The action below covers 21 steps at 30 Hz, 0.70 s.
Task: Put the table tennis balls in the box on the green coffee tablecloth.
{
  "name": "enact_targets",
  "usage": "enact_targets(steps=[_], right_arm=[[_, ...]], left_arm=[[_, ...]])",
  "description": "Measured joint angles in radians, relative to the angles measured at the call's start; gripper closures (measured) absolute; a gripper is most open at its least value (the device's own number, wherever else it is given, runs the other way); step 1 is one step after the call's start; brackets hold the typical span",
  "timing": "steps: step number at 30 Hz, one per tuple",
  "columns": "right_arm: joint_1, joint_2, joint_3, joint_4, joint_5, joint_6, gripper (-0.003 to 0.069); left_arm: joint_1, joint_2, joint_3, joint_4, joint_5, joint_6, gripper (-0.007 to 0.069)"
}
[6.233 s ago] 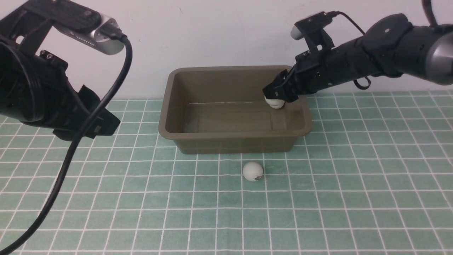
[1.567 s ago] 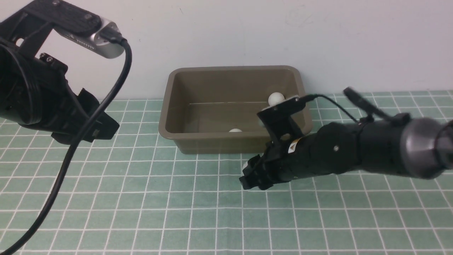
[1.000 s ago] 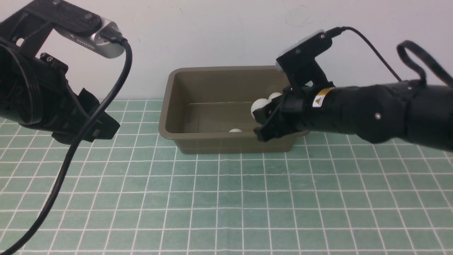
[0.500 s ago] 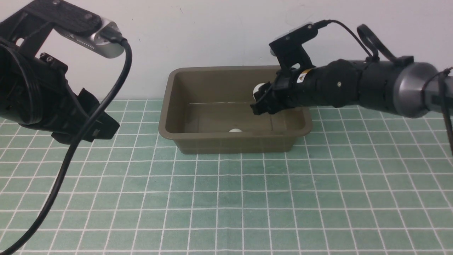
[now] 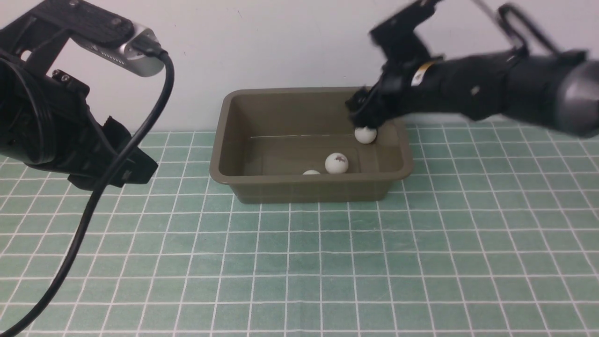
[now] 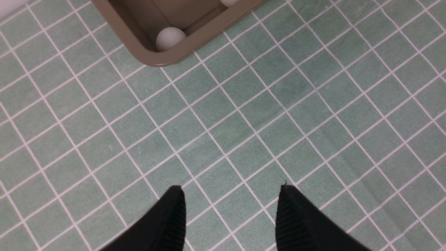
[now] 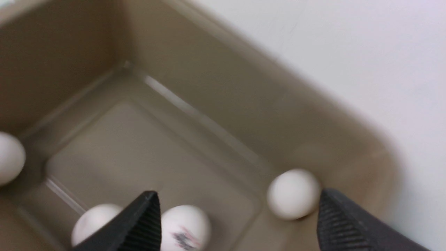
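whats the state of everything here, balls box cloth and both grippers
table tennis balls: all four lying in the box, none gripped
box: upright, open-topped, on the tablecloth
tablecloth: flat, no ball seen on it
left gripper: open, empty, over the tablecloth
right gripper: open, empty, over the box

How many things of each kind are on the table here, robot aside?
Balls: 4, all in the box
Box: 1
Cloth: 1
Total: 6
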Motion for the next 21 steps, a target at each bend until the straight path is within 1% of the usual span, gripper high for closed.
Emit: enact_targets(steps=[3, 7, 8, 13, 16, 21], right_arm=[[-0.043, -0.116, 0.000, -0.045, 0.013, 0.046, 0.0149], [-0.112, -0.253, 0.000, -0.084, 0.032, 0.078, 0.0163], [-0.157, -0.333, 0.000, -0.096, 0.062, 0.092, 0.0165], [-0.258, -0.505, 0.000, -0.125, 0.185, 0.098, 0.0165], [-0.287, -0.599, 0.000, -0.143, 0.259, 0.098, 0.0165], [-0.292, -0.719, 0.003, -0.166, 0.364, 0.098, 0.0165]], left_arm=[[0.000, 0.000, 0.000, 0.000, -0.001, 0.000, 0.0300], [0.000, 0.000, 0.000, 0.000, -0.002, 0.000, 0.0300], [0.000, 0.000, 0.000, 0.000, -0.003, 0.000, 0.0300], [0.000, 0.000, 0.000, -0.002, -0.013, 0.000, 0.0300], [0.000, 0.000, 0.000, -0.006, -0.029, 0.000, 0.0300], [0.000, 0.000, 0.000, -0.018, -0.030, 0.000, 0.0300]])
